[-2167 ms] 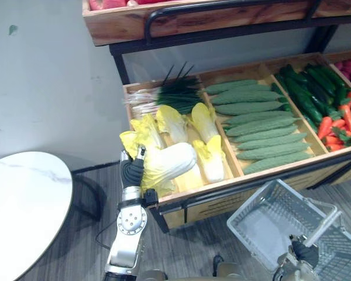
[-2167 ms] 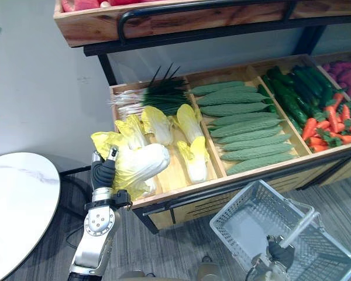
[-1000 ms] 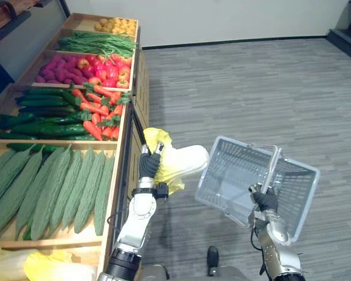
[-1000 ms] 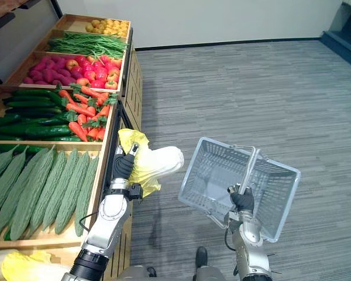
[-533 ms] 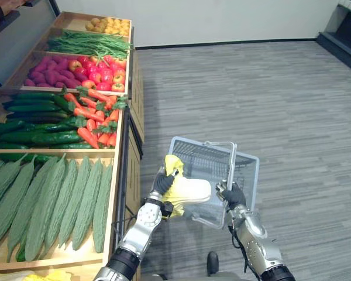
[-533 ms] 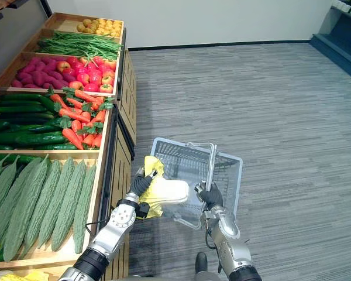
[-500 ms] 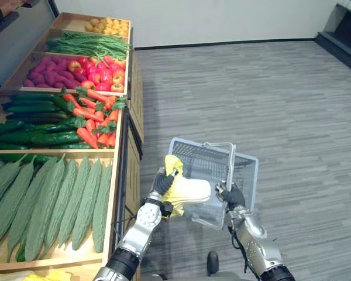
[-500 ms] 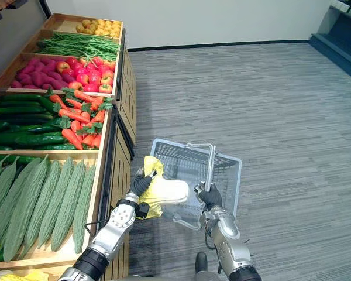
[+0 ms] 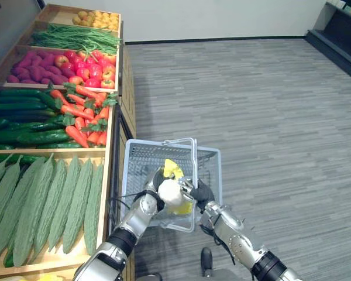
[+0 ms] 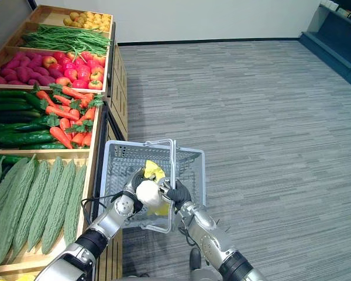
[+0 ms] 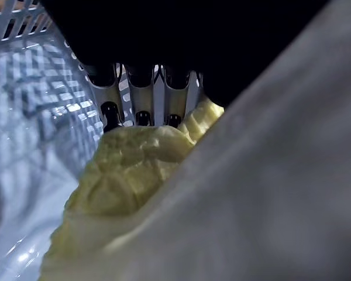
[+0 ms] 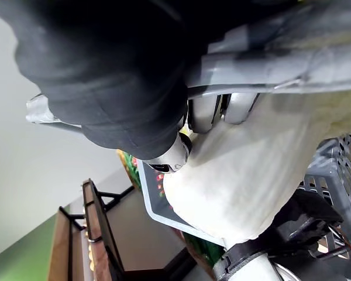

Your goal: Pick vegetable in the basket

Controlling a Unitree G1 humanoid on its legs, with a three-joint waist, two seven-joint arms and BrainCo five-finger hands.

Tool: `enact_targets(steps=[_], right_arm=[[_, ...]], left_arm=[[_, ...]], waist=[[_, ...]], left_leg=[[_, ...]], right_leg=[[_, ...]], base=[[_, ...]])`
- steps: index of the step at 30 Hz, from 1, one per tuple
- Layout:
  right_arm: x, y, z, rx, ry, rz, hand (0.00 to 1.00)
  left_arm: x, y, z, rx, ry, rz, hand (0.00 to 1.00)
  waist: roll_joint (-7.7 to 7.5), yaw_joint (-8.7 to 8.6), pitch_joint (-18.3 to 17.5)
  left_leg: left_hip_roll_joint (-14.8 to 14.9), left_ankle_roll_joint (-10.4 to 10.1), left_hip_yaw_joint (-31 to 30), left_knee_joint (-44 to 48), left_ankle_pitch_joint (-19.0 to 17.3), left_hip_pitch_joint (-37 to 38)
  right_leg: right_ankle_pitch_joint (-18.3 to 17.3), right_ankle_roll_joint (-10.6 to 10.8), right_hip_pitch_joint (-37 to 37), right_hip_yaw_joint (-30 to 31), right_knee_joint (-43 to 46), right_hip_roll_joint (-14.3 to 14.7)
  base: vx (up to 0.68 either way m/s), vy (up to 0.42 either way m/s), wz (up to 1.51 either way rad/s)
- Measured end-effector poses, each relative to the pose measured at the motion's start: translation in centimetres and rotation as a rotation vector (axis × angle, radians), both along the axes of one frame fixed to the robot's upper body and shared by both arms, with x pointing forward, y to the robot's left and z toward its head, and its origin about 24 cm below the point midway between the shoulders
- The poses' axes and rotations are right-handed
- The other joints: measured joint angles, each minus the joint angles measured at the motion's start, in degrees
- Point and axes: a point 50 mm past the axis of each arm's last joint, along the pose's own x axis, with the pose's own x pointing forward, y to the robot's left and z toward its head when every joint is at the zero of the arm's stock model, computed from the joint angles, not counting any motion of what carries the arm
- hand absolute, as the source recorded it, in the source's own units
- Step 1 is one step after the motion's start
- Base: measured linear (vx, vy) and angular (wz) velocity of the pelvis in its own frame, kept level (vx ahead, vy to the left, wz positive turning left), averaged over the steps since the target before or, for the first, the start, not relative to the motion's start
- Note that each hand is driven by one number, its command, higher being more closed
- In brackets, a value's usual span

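cabbage carried from shelf, now inside basket

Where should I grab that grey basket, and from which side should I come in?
By the upright handle, from above on the near side: it stands over the open top of the basket, and the right hand is curled round it. The left hand holds a cabbage inside.

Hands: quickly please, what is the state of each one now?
Left hand: closed around the cabbage.
Right hand: closed around the basket handle.
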Motion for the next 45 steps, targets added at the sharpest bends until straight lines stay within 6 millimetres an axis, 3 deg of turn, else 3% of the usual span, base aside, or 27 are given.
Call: enact_targets(steps=[8, 12, 16, 17, 23, 25, 28, 30, 33, 38, 42, 45], right_arm=[[0.0, -0.1, 0.0, 0.01, 0.01, -0.006, 1.0], [-0.2, -1.2, -0.6, 0.023, 0.029, -0.048, 1.0], [-0.7, -3.0, -1.6, 0.015, 0.067, -0.14, 1.0], [-1.5, -4.7, -2.7, 0.015, 0.11, -0.261, 1.0], [-1.7, -4.5, -2.8, 0.025, 0.117, -0.263, 1.0], [-2.1, -5.1, -3.2, 0.027, 0.133, -0.29, 1.0], [-3.3, -7.4, -4.2, 0.042, 0.183, -0.413, 1.0], [-4.2, -9.9, -4.8, -0.001, 0.203, -0.525, 1.0], [-4.4, -12.1, -4.8, -0.078, 0.181, -0.598, 1.0], [-5.8, -17.1, -4.6, -0.234, 0.164, -0.784, 1.0], [-6.8, -19.2, -4.5, -0.338, 0.169, -0.856, 1.0], [-7.0, -19.7, -4.6, -0.422, 0.17, -0.852, 1.0]], left_arm=[[0.4, -0.2, 0.5, 0.053, -0.032, -0.026, 0.0], [0.5, -0.5, 0.8, 0.052, -0.045, -0.041, 0.0], [0.6, -2.1, 2.4, 0.015, -0.116, -0.097, 0.0], [0.0, -5.9, 5.0, -0.059, -0.226, -0.23, 0.0], [0.0, -6.0, 5.1, -0.062, -0.23, -0.235, 0.0], [-0.3, -6.5, 6.5, -0.103, -0.273, -0.264, 0.0], [-1.8, -5.4, 10.3, -0.353, -0.417, -0.218, 0.0], [-2.1, -3.0, 11.2, -0.47, -0.468, -0.121, 0.0], [-2.5, 0.5, 10.0, -0.527, -0.442, 0.045, 0.0], [-5.5, 5.6, 6.3, -0.619, -0.332, 0.322, 0.0], [-7.6, 8.3, 4.7, -0.646, -0.301, 0.481, 0.0], [-8.7, 9.2, 3.9, -0.644, -0.281, 0.543, 0.0]], waist=[[-0.19, -0.1, 0.09], [-0.19, -0.17, 0.1], [-0.17, -0.16, 0.16], [-0.18, -0.21, 0.13], [-0.17, -0.22, 0.13], [-0.12, -0.1, 0.08], [0.1, -0.02, -0.06], [0.46, 0.2, -0.61], [0.4, 0.26, -0.88], [1.32, 1.32, -1.85], [1.87, 1.46, -2.25], [1.88, 1.58, -2.29]], left_leg=[[0.17, 0.01, 0.61, 0.32, -0.01, -0.29], [0.05, -0.3, 0.31, 0.01, 0.22, -0.26], [-0.01, -0.61, -0.67, -0.06, 0.46, -0.71], [0.06, -0.54, -1.33, -0.08, 0.59, -0.68], [0.07, -0.53, -1.48, -0.08, 0.59, -0.77], [0.02, -0.53, -2.02, -0.1, 0.59, -1.03], [0.0, -0.53, -2.71, -0.19, 0.6, -1.02], [-0.07, -0.38, -3.11, -0.26, 0.7, -0.66], [-0.29, -0.35, -3.23, -0.8, 0.68, -0.19], [-0.62, -0.25, -3.91, -2.0, 0.8, -0.08], [-0.45, -0.15, -4.07, -2.03, 0.86, -0.05], [-0.5, -0.07, -3.7, -1.97, 0.77, 0.07]], right_leg=[[0.36, -0.36, -0.34, 0.82, -0.06, 0.18], [-0.15, 0.28, -0.33, 0.32, -0.1, 0.06], [-0.65, 0.57, -0.29, -0.64, -0.1, -0.11], [-0.97, 0.7, -0.13, -0.82, -0.06, -0.03], [-0.98, 0.7, -0.04, -0.82, -0.07, -0.04], [-1.18, 0.96, 0.03, -1.21, -0.06, -0.14], [-1.4, 1.2, 0.35, -2.0, -0.06, -0.21], [-1.4, 1.2, 1.02, -2.33, -0.06, -0.27], [-1.9, 1.41, 1.71, -2.35, -0.07, -0.46], [-2.87, 1.9, 1.67, -3.23, -0.06, -0.43], [-2.94, 1.84, 1.67, -3.61, -0.05, -0.32], [-2.93, 1.84, 1.66, -3.33, -0.05, -0.34]], base=[[-0.06, -0.003, -0.06], [-0.06, -0.028, 0.03], [-0.08, 0.01, 0.14], [-0.14, 0.087, 0.13], [-0.07, 0.016, 0.02], [-0.04, 0.004, 0.12], [-0.01, 0.009, 0.14], [0.0, 0.025, 0.11], [-0.03, 0.023, 0.04], [0.0, -0.005, 0.08], [0.04, 0.008, 0.02], [0.02, 0.013, -0.03]])
